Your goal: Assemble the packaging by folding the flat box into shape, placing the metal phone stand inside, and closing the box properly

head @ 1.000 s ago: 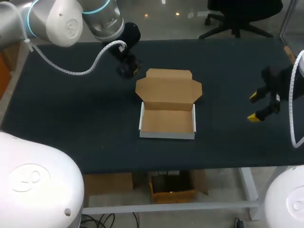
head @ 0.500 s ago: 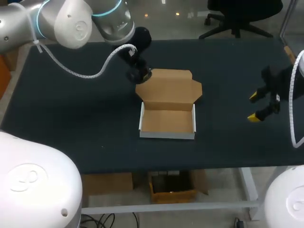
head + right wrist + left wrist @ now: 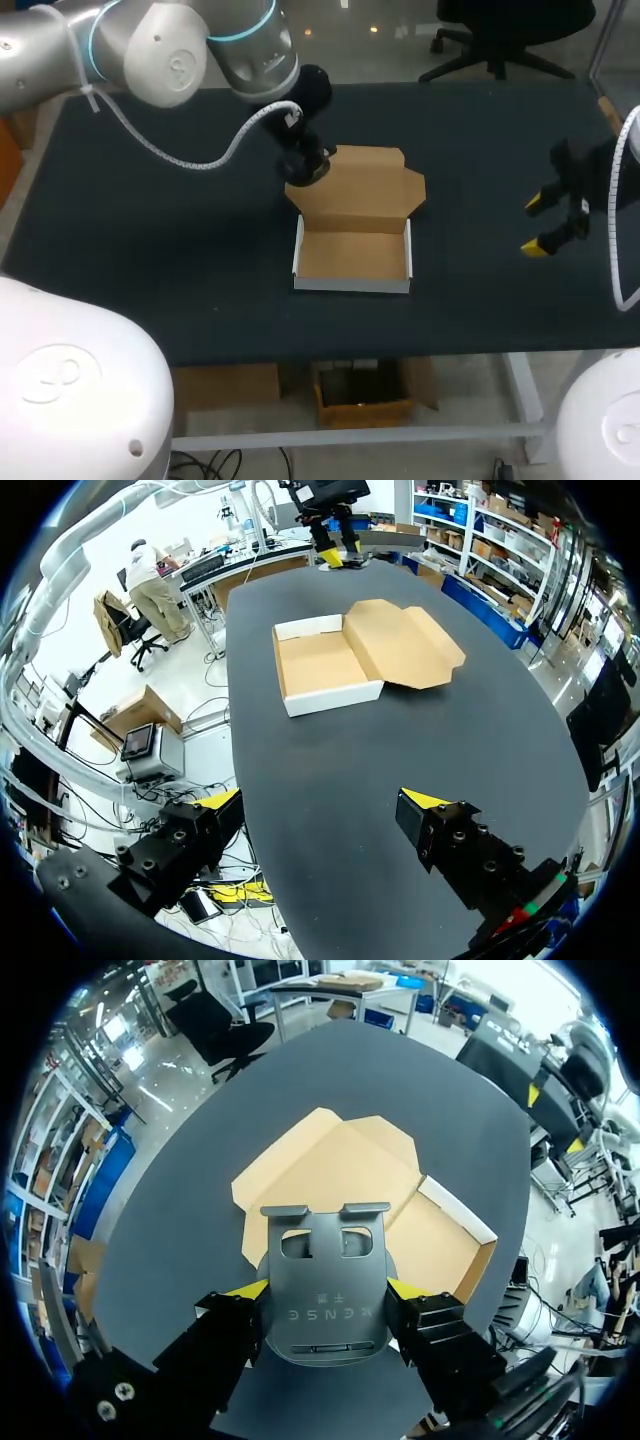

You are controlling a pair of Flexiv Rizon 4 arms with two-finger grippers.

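ok so the left gripper (image 3: 325,1290) is clamped on the metal phone stand (image 3: 322,1260). In the left wrist view both yellow tips press on its sides, one from each side, so it's def a proper grip. The stand is a dark grey plate w/ two cutouts and two little hooked lips at its far end. It's held up off the table (image 3: 150,250) and isn't in the box (image 3: 352,255) yet. From the head cam the left arm (image 3: 170,60) comes in from the far left corner, and its gripper sits right at the far left corner of the lid (image 3: 358,188), about over its edge. The stand itself is too dark to make out from up there tbh. The box is already folded into shape: brown inside, white outer walls, tray open w/ the walls standing up, roughly mid table. The lid is folded back nearly flat on the far side of the tray, side tabs spread out. In the left wrist view the lid lies under and ahead of the stand's far end, w/ the tray off to one side. The right gripper (image 3: 322,800) is way over on the right side of the table, well apart from the box, fingers spread wide and not gripping, just dark tabletop under them. The right wrist view has the box ahead of it and the left gripper beyond the box's far side.
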